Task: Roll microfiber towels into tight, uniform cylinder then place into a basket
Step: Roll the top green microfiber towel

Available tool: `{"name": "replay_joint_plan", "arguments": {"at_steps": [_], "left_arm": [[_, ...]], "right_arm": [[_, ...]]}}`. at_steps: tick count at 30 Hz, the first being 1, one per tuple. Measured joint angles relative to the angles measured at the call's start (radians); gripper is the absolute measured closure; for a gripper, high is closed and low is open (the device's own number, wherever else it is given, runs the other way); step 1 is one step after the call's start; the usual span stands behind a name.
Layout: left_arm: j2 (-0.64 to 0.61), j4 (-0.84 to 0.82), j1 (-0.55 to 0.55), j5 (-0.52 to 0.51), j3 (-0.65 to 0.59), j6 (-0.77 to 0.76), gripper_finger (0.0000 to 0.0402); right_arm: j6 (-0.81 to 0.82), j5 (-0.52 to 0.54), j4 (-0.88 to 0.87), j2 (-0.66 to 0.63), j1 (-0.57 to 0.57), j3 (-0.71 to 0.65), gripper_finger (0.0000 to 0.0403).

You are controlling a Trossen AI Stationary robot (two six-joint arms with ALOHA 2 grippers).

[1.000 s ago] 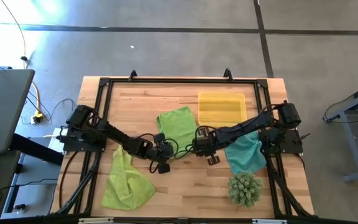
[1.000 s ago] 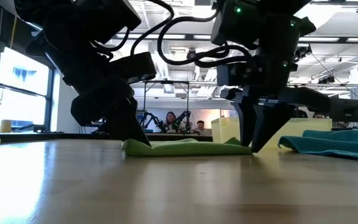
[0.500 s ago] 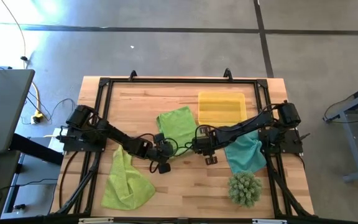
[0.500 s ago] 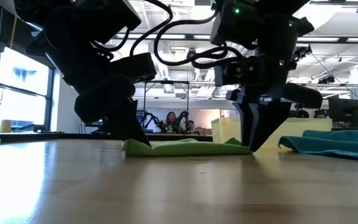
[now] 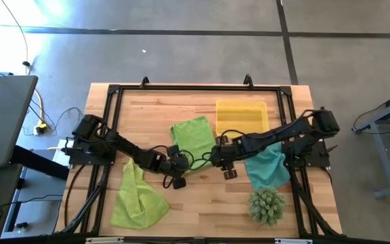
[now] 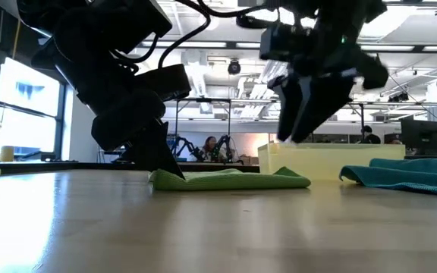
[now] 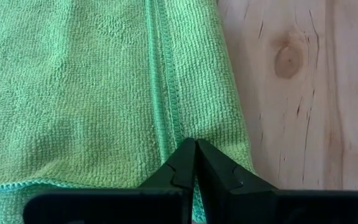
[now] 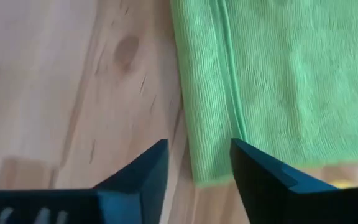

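A lime-green towel [image 5: 193,135] lies flat in the middle of the table; it also shows in the low view [image 6: 234,180]. My left gripper [image 5: 179,161] is shut, its tips down on the towel's near left corner [image 7: 194,144]. My right gripper [image 5: 218,158] is open and empty, lifted above the towel's near right corner [image 8: 213,168]; it also shows in the low view [image 6: 290,133]. A second lime-green towel [image 5: 137,196] lies crumpled at the near left. A teal towel [image 5: 268,167] lies at the right. The yellow tray [image 5: 242,116] stands behind it. My left gripper comes from above, slanting down, with its shut fingertips [image 7: 185,158] on the towel beside the stitched hem [image 7: 166,118] near its corner. Whether cloth is caught between the tips I cannot tell. The towel lies flat on the table around them [image 6: 165,178].
A spiky green ball-shaped plant [image 5: 266,205] stands at the near right. A black frame [image 5: 195,88] runs round the table's edges. Bare wood [image 5: 202,203] shows between the crumpled towel and the plant. People show in the room beyond the table.
My right gripper has risen from the table at the towel's near right corner and now hangs above it, tilted. The lime-green towel has stayed flat.
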Motion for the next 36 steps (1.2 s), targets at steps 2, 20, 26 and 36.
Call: {"name": "replay_joint_plan", "arguments": {"at_steps": [2, 20, 26, 36], "left_arm": [[0.0, 0.0, 0.0, 0.0, 0.0, 0.0, 0.0394], [-0.003, 0.001, 0.0, 0.0, 0.0, -0.016, 0.0394], [-0.009, -0.001, -0.001, -0.004, 0.0, -0.023, 0.0394], [-0.15, -0.06, -0.013, -0.008, -0.002, 0.012, 0.0387]], "right_arm": [[-0.026, 0.004, 0.059, 0.011, -0.003, -0.039, 0.0215], [-0.104, 0.051, 0.464, 0.016, -0.058, -0.317, 0.0243], [-0.093, 0.04, 0.471, 0.014, -0.06, -0.332, 0.0279], [-0.002, -0.006, 0.462, 0.015, -0.062, -0.333, 0.0377]]}}
